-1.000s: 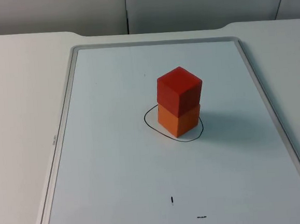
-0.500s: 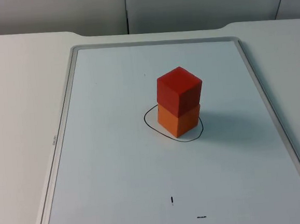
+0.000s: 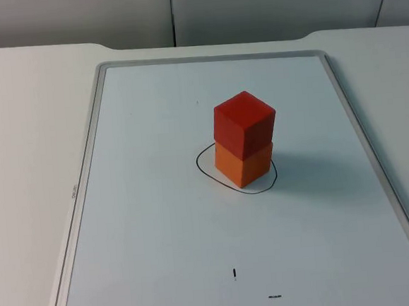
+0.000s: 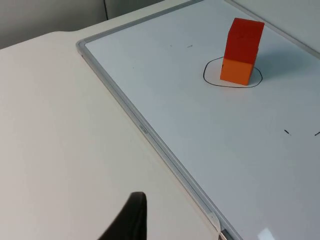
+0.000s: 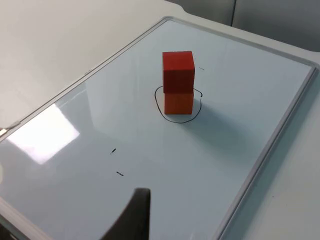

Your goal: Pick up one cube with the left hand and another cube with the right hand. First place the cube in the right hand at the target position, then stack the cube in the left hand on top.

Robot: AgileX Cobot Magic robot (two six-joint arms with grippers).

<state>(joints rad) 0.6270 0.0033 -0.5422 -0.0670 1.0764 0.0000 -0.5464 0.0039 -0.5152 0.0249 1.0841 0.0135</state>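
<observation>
Nothing has moved in the last second: the red cube (image 3: pixel 244 123) sits squarely on the orange cube (image 3: pixel 244 164) inside the drawn ring (image 3: pixel 204 169) on the whiteboard (image 3: pixel 160 220). The stacking looks finished. Both grippers wait off the whiteboard; I cannot tell their state.

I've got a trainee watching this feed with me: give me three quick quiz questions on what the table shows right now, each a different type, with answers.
1. True or false: the red cube sits on top of the orange cube.
2. Multiple choice: the drawn black outline on the whiteboard is A) far off to one side of the stack, B) around the base of the stack, C) on the bare table beside the board.
3. Fill in: the two cubes stand on the ______.

Key: 1 true. 2 B. 3 whiteboard.
</observation>
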